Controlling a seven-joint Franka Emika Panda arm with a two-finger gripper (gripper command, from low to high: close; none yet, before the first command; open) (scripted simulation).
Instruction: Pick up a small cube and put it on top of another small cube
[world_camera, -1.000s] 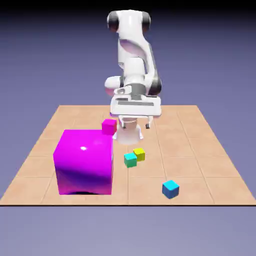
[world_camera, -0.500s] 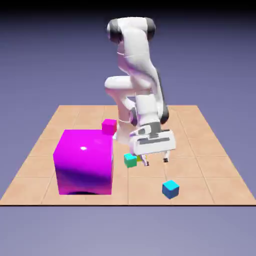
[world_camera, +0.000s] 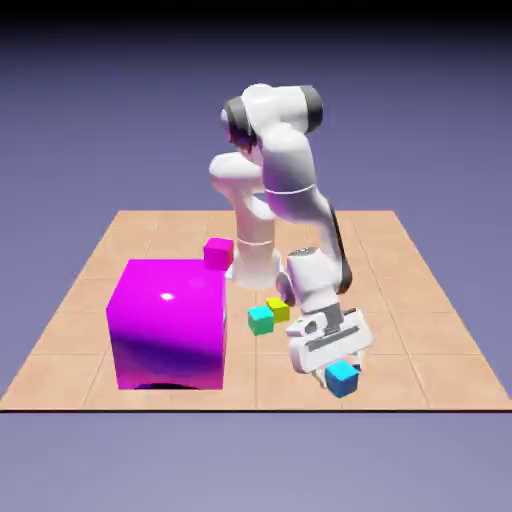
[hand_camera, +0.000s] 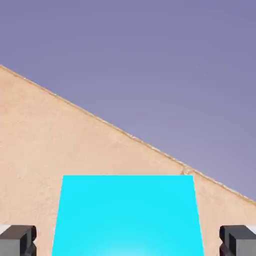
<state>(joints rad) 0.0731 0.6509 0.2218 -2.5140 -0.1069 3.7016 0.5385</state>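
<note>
The claw is standing spread around the blue cube, fingertips apart from its sides; the cube is resting near the counter's front edge, grasping, lifting and stacking on the teal cube remaining.

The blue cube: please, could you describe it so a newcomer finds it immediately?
Find the big magenta block on the table. The blue cube is toward the exterior view's right, near the front edge. Unlike the teal and yellow cubes, it is beneath the hand.
</note>
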